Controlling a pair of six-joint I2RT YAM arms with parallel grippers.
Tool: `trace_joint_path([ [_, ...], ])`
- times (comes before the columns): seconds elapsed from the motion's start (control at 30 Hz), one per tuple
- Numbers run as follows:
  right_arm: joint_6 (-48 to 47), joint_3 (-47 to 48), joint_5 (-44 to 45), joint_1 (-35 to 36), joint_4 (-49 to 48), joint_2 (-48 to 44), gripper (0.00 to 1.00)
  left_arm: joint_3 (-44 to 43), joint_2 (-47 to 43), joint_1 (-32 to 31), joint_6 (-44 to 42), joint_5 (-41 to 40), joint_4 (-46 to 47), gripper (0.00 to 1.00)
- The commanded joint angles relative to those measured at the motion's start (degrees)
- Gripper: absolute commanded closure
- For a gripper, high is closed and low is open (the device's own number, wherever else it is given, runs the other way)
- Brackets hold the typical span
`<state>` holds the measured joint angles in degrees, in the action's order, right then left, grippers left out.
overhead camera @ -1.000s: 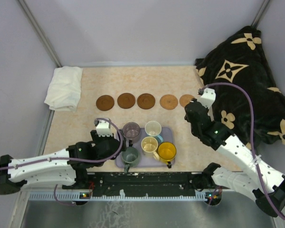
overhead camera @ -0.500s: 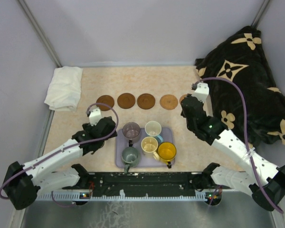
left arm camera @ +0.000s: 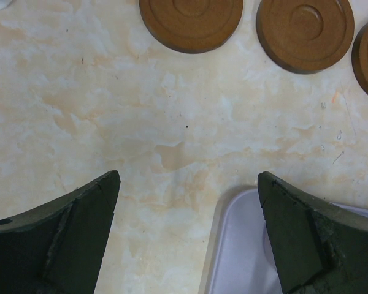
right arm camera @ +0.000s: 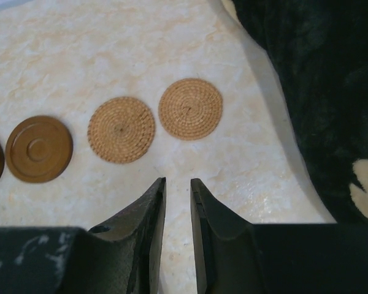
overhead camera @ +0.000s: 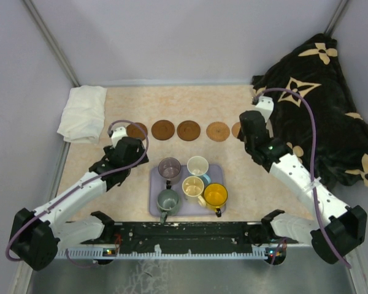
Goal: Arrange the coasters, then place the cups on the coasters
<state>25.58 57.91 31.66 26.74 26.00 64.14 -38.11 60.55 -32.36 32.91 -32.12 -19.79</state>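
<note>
The five coasters [overhead camera: 188, 130] lie in a row across the far part of the table [overhead camera: 190, 101]. Three are dark and smooth. Two are light and woven [right arm camera: 121, 130], on the right. The cups [overhead camera: 192, 186] all stand packed together on the purple tray [left arm camera: 233, 257], on the near side.

My right gripper [right arm camera: 176, 184] hangs just near of the two woven coasters. Its jaws are almost closed, with only a thin gap, and it holds nothing. My left gripper [left arm camera: 187, 184] is opened wide and empty. It hangs over bare table between the tray's far left corner and the dark coasters.

I think the row is nearly done, so the cups come next. To do it well, I want to take an outer cup first and grab it by the rim or handle. I should lift it straight up so it does not bump the other cups.

The last woven coaster [right arm camera: 191, 109] sits close to the black blanket [overhead camera: 319, 92], so my right arm has little room there. The left side has more room, with the white cloth [overhead camera: 83, 113] off in the far left corner. There is a good strip of bare table between the tray and the row.
</note>
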Motion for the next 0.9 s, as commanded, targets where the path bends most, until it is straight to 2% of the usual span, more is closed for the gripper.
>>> trace_joint_path([
  [0.0,-0.08,2.50,-4.54,-3.18,0.30,0.31,0.75,-1.52,0.99,0.53,-2.58,1.81,1.03,0.01],
  [0.23,1.05,-4.63,-6.01,-3.19,0.83,-4.61,0.72,-0.50,3.73,0.47,-2.78,4.10,-1.32,0.03],
  [0.3,1.35,-7.48,-7.13,-3.19,0.48,-6.70,0.73,0.11,4.39,0.51,-2.60,5.53,-1.38,0.09],
  [0.37,1.41,-10.08,-7.86,-3.19,0.48,-8.98,0.73,1.27,4.82,0.54,-1.63,6.80,-1.38,0.24],
  [0.4,1.38,-11.23,-8.55,-3.19,0.48,-9.96,0.74,1.71,4.83,0.54,-1.08,7.47,-1.35,0.27],
  [0.47,1.32,-13.37,-10.03,-3.19,0.41,-11.79,0.76,2.86,4.68,0.51,-0.23,8.68,-0.88,0.29],
  [0.63,1.59,-15.45,-12.51,-3.10,2.56,-15.14,0.77,3.77,4.79,0.51,0.11,11.06,-0.31,0.25],
  [0.7,1.81,-14.81,-11.72,-3.10,4.32,-15.88,0.71,4.10,4.67,0.54,0.21,11.63,-0.05,0.23],
  [0.77,1.54,-13.88,-10.89,-3.10,5.87,-15.83,0.59,4.42,4.81,0.53,0.13,12.01,0.39,0.22],
  [0.87,0.97,-12.11,-10.19,-3.14,8.07,-13.57,0.48,4.70,5.54,0.54,0.11,12.48,0.79,0.22],
])
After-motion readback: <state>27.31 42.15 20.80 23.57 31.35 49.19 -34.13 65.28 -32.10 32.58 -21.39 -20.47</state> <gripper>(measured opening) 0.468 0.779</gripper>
